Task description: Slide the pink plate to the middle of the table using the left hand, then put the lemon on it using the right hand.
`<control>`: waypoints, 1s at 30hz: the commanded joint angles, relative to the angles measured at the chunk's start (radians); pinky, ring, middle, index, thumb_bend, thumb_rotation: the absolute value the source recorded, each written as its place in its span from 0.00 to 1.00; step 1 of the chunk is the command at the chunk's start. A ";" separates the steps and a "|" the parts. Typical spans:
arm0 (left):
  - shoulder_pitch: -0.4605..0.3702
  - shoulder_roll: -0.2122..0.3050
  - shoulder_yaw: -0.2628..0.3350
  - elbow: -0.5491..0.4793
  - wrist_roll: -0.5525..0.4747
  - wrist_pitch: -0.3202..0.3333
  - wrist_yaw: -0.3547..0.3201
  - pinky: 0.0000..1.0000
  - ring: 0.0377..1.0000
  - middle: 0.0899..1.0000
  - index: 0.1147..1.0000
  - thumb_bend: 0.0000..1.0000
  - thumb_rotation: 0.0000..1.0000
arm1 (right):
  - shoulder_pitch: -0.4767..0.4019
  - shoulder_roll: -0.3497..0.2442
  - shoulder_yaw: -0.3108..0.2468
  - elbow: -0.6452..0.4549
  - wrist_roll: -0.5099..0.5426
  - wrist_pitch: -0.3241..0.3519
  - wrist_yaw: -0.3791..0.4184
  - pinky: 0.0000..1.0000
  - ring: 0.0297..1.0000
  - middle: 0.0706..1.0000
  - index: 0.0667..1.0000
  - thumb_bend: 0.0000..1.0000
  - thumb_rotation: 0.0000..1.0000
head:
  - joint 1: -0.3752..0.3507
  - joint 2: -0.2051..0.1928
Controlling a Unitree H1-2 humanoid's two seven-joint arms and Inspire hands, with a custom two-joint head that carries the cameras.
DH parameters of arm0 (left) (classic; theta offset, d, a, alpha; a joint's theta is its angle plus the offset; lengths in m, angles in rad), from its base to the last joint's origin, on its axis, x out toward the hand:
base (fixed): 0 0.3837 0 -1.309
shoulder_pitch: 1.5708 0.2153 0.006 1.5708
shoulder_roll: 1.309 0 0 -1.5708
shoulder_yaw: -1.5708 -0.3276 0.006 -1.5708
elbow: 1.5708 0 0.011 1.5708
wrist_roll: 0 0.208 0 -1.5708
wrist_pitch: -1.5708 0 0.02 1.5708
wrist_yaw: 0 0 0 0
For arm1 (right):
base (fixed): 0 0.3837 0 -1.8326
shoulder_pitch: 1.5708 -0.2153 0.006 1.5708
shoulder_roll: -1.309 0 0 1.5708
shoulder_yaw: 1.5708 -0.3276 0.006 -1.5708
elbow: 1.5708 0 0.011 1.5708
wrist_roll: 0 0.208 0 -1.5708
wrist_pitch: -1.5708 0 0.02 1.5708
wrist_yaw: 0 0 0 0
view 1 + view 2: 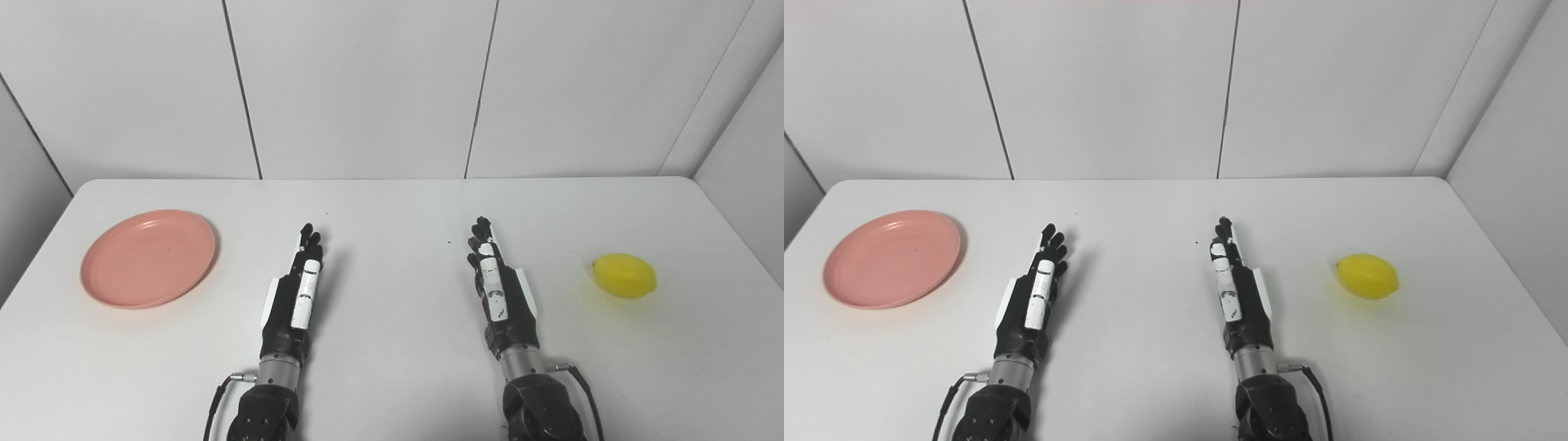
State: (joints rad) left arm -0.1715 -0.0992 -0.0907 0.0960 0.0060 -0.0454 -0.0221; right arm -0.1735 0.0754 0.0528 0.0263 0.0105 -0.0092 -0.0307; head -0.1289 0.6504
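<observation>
The pink plate [149,257] lies flat at the left side of the white table [392,202]. A yellow lemon [624,275] rests at the right side. My left hand [296,293] lies near the middle front, fingers stretched straight forward, open and holding nothing, well to the right of the plate. My right hand [497,286] is stretched out the same way, open and empty, a good distance left of the lemon. Both hands sit on edge with thumbs up.
A white panelled wall [367,86] stands behind the table's far edge. Side walls close in at both table ends. Cables run from both wrists near the front edge. Bare tabletop lies between the two hands.
</observation>
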 commanded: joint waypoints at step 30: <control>-0.013 -0.001 -0.004 -0.010 -0.013 -0.009 -0.019 1.00 1.00 1.00 1.00 0.50 1.00 | -0.021 0.003 0.006 -0.032 -0.013 -0.005 0.006 1.00 1.00 1.00 1.00 0.79 1.00 | 0.000 -0.003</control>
State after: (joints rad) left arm -0.1696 -0.0988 -0.0922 0.0943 0.0080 -0.0417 -0.0280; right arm -0.1723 0.0772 0.0543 0.0239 -0.0048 -0.0092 -0.0377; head -0.1304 0.6489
